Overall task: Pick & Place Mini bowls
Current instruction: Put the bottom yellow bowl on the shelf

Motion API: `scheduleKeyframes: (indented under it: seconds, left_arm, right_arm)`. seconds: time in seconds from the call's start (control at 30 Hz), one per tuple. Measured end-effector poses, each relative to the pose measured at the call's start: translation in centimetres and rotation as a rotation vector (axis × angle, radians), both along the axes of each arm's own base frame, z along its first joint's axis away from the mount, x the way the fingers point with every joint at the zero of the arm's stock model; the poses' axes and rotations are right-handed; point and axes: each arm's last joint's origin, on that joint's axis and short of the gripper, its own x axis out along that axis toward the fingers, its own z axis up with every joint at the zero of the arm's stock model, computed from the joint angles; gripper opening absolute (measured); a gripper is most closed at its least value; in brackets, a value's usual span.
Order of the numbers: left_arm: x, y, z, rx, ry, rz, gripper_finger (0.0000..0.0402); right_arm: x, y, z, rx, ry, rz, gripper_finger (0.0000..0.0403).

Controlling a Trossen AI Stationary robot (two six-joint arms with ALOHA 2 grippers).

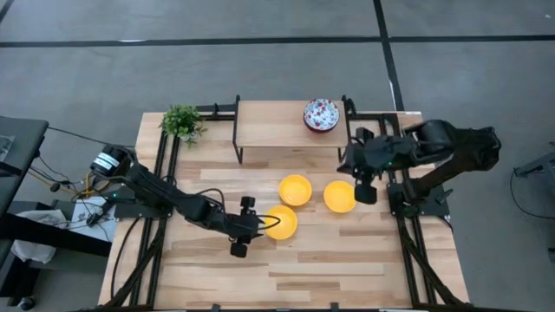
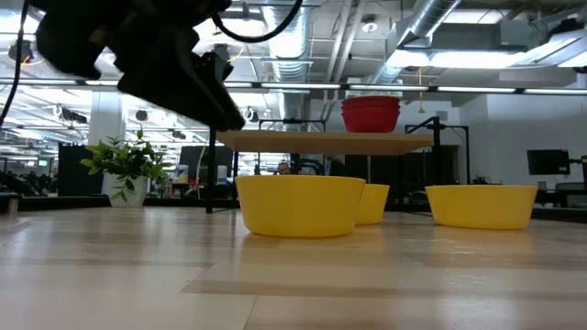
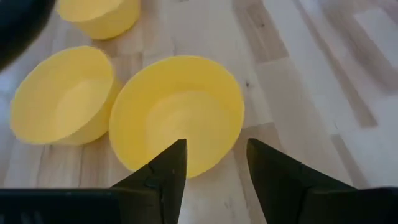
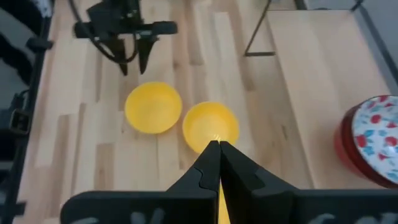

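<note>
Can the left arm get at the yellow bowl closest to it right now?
Probably yes: the left gripper is open right beside that yellow bowl, with nothing between them.

The high view looks straight down on the whole bench (image 1: 286, 269). The low view sits at bench height, facing level across it. Each wrist view looks forward past its own pincer. All four views share the yellow mini bowls (image 1: 295, 190).
</note>
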Motion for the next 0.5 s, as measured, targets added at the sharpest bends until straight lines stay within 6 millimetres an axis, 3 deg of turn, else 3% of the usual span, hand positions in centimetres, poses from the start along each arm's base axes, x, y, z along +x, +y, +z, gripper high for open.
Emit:
scheduleKeyframes:
  seconds: [0.17, 0.37, 0.5]
  left_arm:
    - [0.7, 0.1, -0.5, 0.063, 0.015, -0.055, 0.0167]
    - [2.8, 0.5, -1.0, 0.062, 0.033, -0.057, 0.0167]
    - [3.4, 0.7, -1.5, 0.076, 0.05, -0.067, 0.0167]
  right_arm:
    - [-0.5, 0.9, -0.2, 0.019, 0.034, 0.033, 0.0]
    - [-0.8, 2.0, -0.9, 0.114, 0.1, 0.151, 0.0]
    - [-0.8, 2.6, -2.6, 0.157, -0.002, 0.223, 0.0]
